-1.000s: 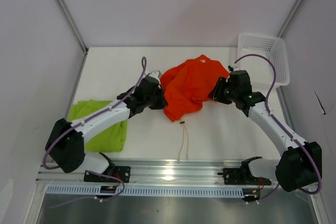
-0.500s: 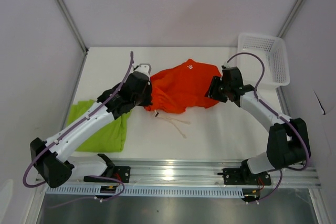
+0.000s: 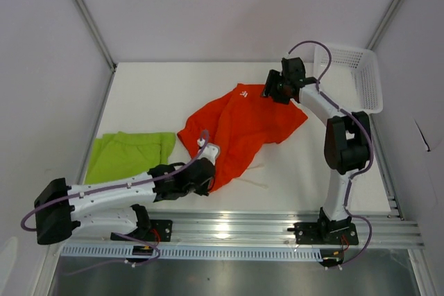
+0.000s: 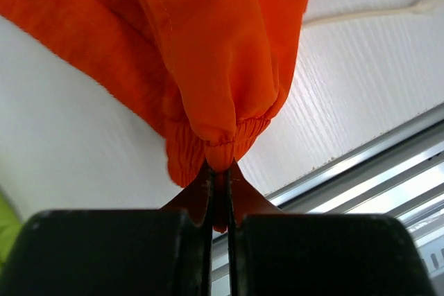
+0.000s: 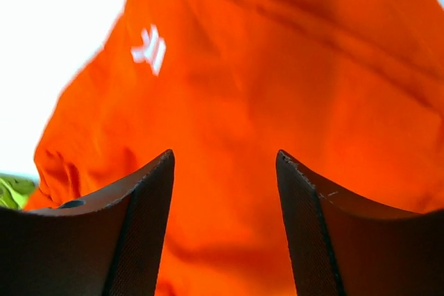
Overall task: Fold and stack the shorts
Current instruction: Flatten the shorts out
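Observation:
The orange-red shorts [image 3: 243, 126] lie spread across the middle of the table, their white logo [image 3: 243, 92] at the far edge. My left gripper [image 3: 209, 169] is shut on their elastic hem at the near left corner; in the left wrist view the jaws [image 4: 220, 166] pinch the gathered orange edge [image 4: 222, 136]. My right gripper [image 3: 270, 92] is open over the far edge of the shorts; its wrist view shows the open fingers [image 5: 224, 154] above orange fabric [image 5: 277, 88] and the logo [image 5: 149, 48]. The lime green shorts [image 3: 128, 156] lie flat at the left.
A white mesh basket [image 3: 355, 80] stands at the far right corner. A white drawstring [image 3: 258, 183] trails from the orange shorts to the right, roughly along the metal rail [image 3: 229, 227] at the near edge; it also shows in the left wrist view [image 4: 368, 13].
My left gripper has pulled its corner of the orange shorts toward the near edge. My right gripper has opened and moved to the far edge. The shorts have spread out.

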{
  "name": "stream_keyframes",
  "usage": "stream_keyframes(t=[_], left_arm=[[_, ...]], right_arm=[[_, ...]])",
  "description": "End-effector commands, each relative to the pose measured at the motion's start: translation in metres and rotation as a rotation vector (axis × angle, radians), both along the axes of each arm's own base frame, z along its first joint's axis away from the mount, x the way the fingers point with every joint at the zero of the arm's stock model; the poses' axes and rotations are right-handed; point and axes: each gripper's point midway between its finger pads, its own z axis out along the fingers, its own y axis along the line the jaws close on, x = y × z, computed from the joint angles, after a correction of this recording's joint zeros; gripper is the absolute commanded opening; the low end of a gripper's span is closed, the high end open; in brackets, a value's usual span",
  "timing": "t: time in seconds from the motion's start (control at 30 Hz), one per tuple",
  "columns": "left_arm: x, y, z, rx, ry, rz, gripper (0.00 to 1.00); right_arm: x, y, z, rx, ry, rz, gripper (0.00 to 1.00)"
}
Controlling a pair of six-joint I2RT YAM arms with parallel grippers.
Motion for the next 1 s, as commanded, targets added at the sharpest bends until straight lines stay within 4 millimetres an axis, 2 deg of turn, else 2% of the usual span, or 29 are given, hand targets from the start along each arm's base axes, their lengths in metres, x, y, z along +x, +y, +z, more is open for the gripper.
stream_keyframes(t=[0.0, 0.07, 0.1, 0.17, 0.23, 0.3, 0.33, 0.37, 0.43, 0.47, 0.53, 0.63, 0.67, 0.7, 0.73, 0.77, 0.83, 0.87, 0.9, 0.93, 0.97], left_arm=[[-0.007, -0.027, -0.011, -0.071, -0.043, 0.000, 0.00], [-0.013, -0.034, -0.020, -0.050, -0.052, -0.024, 0.00], [-0.023, -0.041, -0.029, -0.020, -0.051, -0.065, 0.00], [-0.026, -0.044, -0.036, 0.020, -0.072, -0.064, 0.00], [-0.037, -0.056, -0.043, 0.053, -0.076, -0.097, 0.00], [-0.045, -0.066, -0.046, 0.068, -0.091, -0.118, 0.00], [-0.049, -0.073, -0.047, 0.054, -0.094, -0.134, 0.00], [-0.053, -0.078, -0.048, 0.047, -0.095, -0.146, 0.00], [-0.063, -0.086, -0.049, 0.043, -0.105, -0.172, 0.00], [-0.070, -0.091, -0.048, 0.037, -0.110, -0.198, 0.00], [-0.073, -0.094, -0.047, 0.043, -0.120, -0.202, 0.00], [-0.075, -0.096, -0.046, 0.053, -0.122, -0.209, 0.00], [-0.074, -0.095, -0.046, 0.056, -0.124, -0.206, 0.00], [-0.073, -0.096, -0.044, 0.052, -0.127, -0.201, 0.00], [-0.073, -0.095, -0.043, 0.050, -0.130, -0.198, 0.00], [-0.073, -0.095, -0.039, 0.037, -0.130, -0.196, 0.00], [-0.074, -0.094, -0.034, 0.021, -0.129, -0.195, 0.00], [-0.074, -0.096, -0.025, -0.013, -0.131, -0.196, 0.00], [-0.075, -0.089, -0.029, -0.013, -0.123, -0.200, 0.00], [-0.072, -0.087, -0.027, -0.038, -0.119, -0.188, 0.00], [-0.070, -0.091, -0.012, -0.118, -0.118, -0.177, 0.00]], right_arm=[[0.017, 0.021, 0.004, 0.026, -0.011, 0.035, 0.64], [0.020, 0.038, 0.006, 0.037, -0.028, 0.079, 0.68], [0.022, 0.044, 0.001, 0.032, -0.030, 0.091, 0.69], [0.024, 0.058, 0.000, 0.014, -0.051, 0.112, 0.70], [0.027, 0.069, -0.005, 0.002, -0.066, 0.123, 0.70], [0.031, 0.082, -0.001, 0.009, -0.093, 0.131, 0.69], [0.031, 0.087, -0.008, 0.005, -0.086, 0.141, 0.69], [0.033, 0.095, -0.003, 0.006, -0.102, 0.155, 0.68], [0.031, 0.104, -0.013, -0.021, -0.091, 0.184, 0.69], [0.030, 0.112, -0.010, -0.024, -0.096, 0.205, 0.70], [0.025, 0.122, -0.020, -0.030, -0.083, 0.246, 0.72], [0.018, 0.135, -0.024, -0.058, -0.088, 0.293, 0.72], [0.015, 0.135, -0.037, -0.091, -0.059, 0.293, 0.68], [0.019, 0.135, -0.035, -0.129, -0.071, 0.277, 0.61], [0.020, 0.135, -0.040, -0.146, -0.057, 0.276, 0.59], [0.017, 0.131, -0.056, -0.174, -0.009, 0.279, 0.57], [0.021, 0.129, -0.056, -0.193, -0.007, 0.270, 0.50], [0.023, 0.124, -0.060, -0.221, -0.001, 0.252, 0.39], [0.025, 0.116, -0.061, -0.226, 0.002, 0.230, 0.15], [0.028, 0.115, -0.058, -0.207, -0.010, 0.214, 0.05], [0.030, 0.113, -0.045, -0.183, -0.033, 0.208, 0.00]])
